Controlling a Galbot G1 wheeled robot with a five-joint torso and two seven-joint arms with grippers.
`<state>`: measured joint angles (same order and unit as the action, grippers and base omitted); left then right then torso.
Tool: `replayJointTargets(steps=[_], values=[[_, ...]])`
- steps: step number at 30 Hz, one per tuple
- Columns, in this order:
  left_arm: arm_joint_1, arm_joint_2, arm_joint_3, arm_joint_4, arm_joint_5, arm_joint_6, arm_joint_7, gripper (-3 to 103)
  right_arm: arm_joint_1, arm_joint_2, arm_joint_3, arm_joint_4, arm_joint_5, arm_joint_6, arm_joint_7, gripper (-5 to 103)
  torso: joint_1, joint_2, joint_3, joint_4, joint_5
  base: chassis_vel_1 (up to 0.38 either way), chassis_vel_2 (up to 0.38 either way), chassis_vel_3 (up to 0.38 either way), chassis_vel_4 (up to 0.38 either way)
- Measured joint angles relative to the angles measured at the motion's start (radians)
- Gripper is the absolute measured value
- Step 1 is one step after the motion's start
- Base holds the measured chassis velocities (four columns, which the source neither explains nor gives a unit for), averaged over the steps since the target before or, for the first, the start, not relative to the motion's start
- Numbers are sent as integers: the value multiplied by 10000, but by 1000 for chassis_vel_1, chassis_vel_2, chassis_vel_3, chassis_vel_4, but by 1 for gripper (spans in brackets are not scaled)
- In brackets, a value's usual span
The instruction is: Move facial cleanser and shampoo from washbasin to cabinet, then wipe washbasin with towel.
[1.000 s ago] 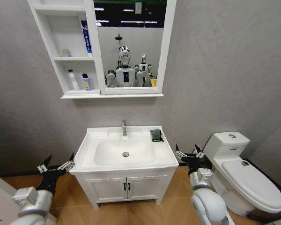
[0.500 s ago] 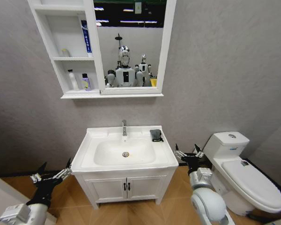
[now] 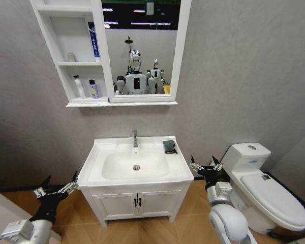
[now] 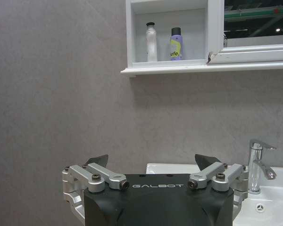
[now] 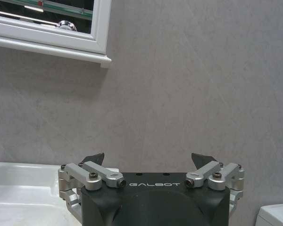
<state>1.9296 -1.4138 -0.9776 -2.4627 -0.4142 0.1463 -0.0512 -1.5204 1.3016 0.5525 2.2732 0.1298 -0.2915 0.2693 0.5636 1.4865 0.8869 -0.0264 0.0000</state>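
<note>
The white washbasin (image 3: 99, 170) stands in the middle of the head view, with its chrome tap (image 3: 135, 138) at the back. A dark grey towel (image 3: 169, 146) lies on the rim at the back right. In the cabinet (image 3: 98, 61) at upper left, a white bottle (image 3: 79, 86) and a dark-capped purple bottle with a yellow label (image 3: 93, 88) stand in the lowest compartment; a blue tube (image 3: 93, 40) leans above. I cannot tell which is the facial cleanser or the shampoo. My left gripper (image 3: 56, 188) hangs open and empty, low and left of the basin. My right gripper (image 3: 205, 166) is open and empty beside the basin's right edge.
A white toilet (image 3: 267, 188) stands close on the right, just past my right arm. Below the basin is a two-door vanity (image 3: 137, 202) with black handles. A framed mirror (image 3: 140, 51) adjoins the cabinet. A grey wall runs behind everything.
My left gripper has moved slightly outward beside the vanity since one second ago. The right gripper and the things on the basin have stayed put.
</note>
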Motion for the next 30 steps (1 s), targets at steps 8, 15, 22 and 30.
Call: replayJointTargets(steps=[8,15,22,30], values=[[-13,9,10,10,-12,12,-8,100,-45,65,-33,11,-28,-22,-55,100,-1,0,0,0,0,-15,12,17,-11],[-17,13,16,13,-18,15,-12,100,-21,72,-38,9,-31,-20,-74,100,1,-2,1,1,0,-58,71,70,-64],[-18,15,17,15,-19,15,-14,100,-21,73,-70,17,-26,-83,-107,100,0,0,0,0,0,-34,37,44,-54],[-16,17,18,15,-19,17,-15,100,12,93,-95,-58,-4,-86,-145,100,-1,-1,0,0,0,-55,42,62,-55]])
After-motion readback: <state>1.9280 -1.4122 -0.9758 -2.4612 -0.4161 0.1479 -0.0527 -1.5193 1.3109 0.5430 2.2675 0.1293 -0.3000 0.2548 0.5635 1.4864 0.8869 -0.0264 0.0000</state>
